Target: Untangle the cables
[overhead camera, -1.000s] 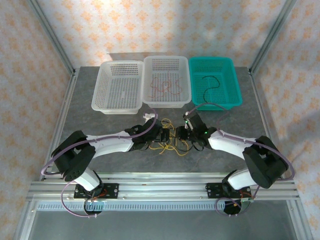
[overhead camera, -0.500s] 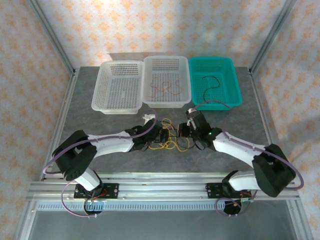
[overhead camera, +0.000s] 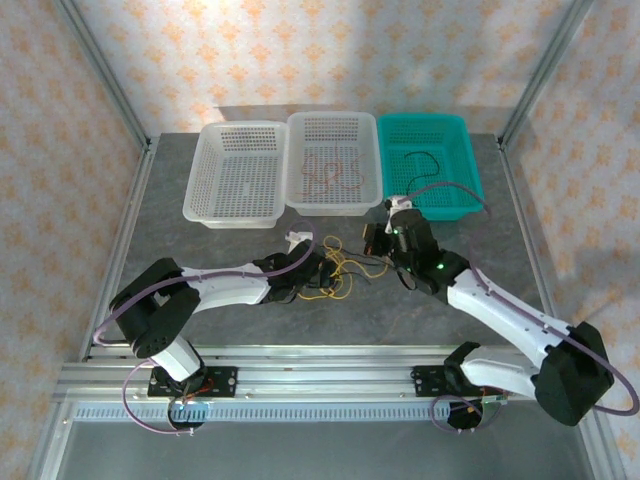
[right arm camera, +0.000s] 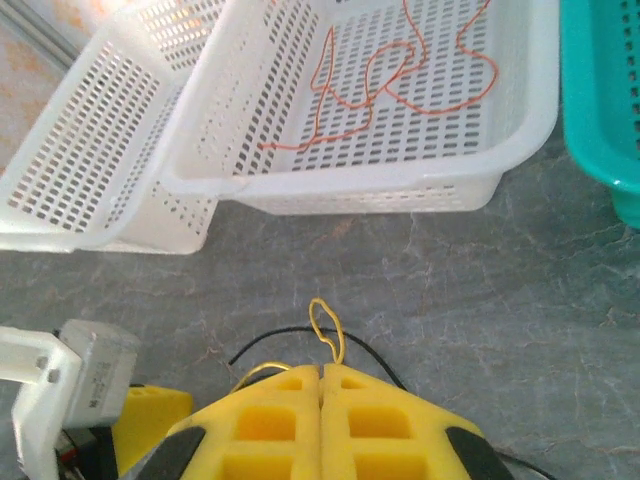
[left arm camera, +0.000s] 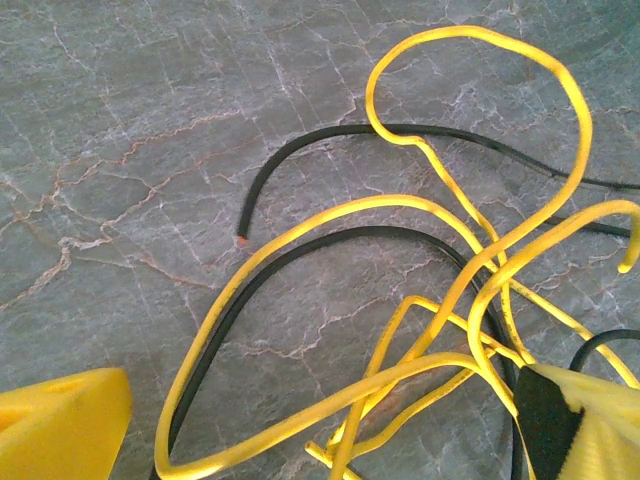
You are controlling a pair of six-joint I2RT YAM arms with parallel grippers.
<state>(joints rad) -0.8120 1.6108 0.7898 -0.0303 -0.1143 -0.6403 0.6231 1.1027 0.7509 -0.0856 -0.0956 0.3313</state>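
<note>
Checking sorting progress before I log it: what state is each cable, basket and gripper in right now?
Left gripper: open, low over the table.
Right gripper: shut on the yellow cable.
Yellow cable: on the table, looped, tangled with a black one.
Black cable: on the table, one end free.
Reddish cable: loose in the middle white basket.
Second black cable: loose in the teal basket.
Left white basket: empty.

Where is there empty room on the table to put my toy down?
Bare table lies in front of the left white basket, and more in front of the teal basket near the right edge. The middle is crowded by the cable tangle.
</note>
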